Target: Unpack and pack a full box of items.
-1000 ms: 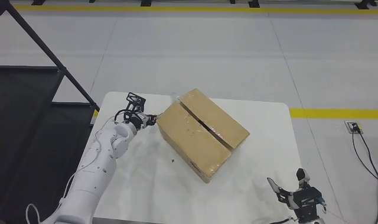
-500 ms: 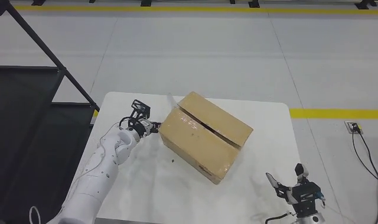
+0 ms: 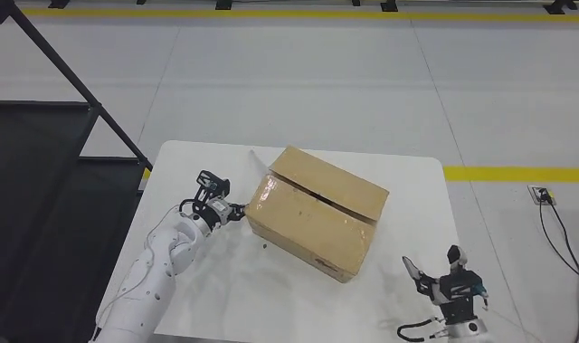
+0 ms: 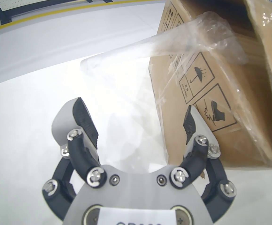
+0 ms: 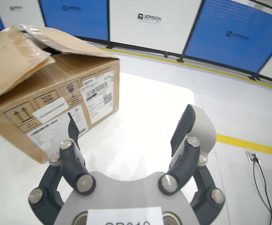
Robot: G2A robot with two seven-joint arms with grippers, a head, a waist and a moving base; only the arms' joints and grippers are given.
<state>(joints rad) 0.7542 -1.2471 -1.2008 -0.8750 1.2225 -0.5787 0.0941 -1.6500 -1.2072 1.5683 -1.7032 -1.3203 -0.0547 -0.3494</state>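
Observation:
A taped cardboard box (image 3: 317, 212) lies skewed in the middle of the white table (image 3: 271, 298), its top flaps slightly parted along the seam. My left gripper (image 3: 231, 198) is open at the box's left end, with one finger close to the cardboard wall. The left wrist view has the left gripper (image 4: 136, 113) open beside the box (image 4: 220, 83), and a strip of clear tape (image 4: 150, 45) hangs loose off that end. Near the table's front right corner my right gripper (image 3: 431, 263) is open and holds nothing. From there the right gripper (image 5: 128, 127) faces the labelled side of the box (image 5: 56, 83).
A black metal frame with dark fabric (image 3: 54, 207) stands against the table's left side. A small speck (image 3: 263, 246) lies on the table in front of the box. Bare table shows at the back right (image 3: 407, 176) and along the front.
The box has slid and turned toward the right and front, with the left gripper following against its left end. The right gripper has crept slightly inward over the front right corner.

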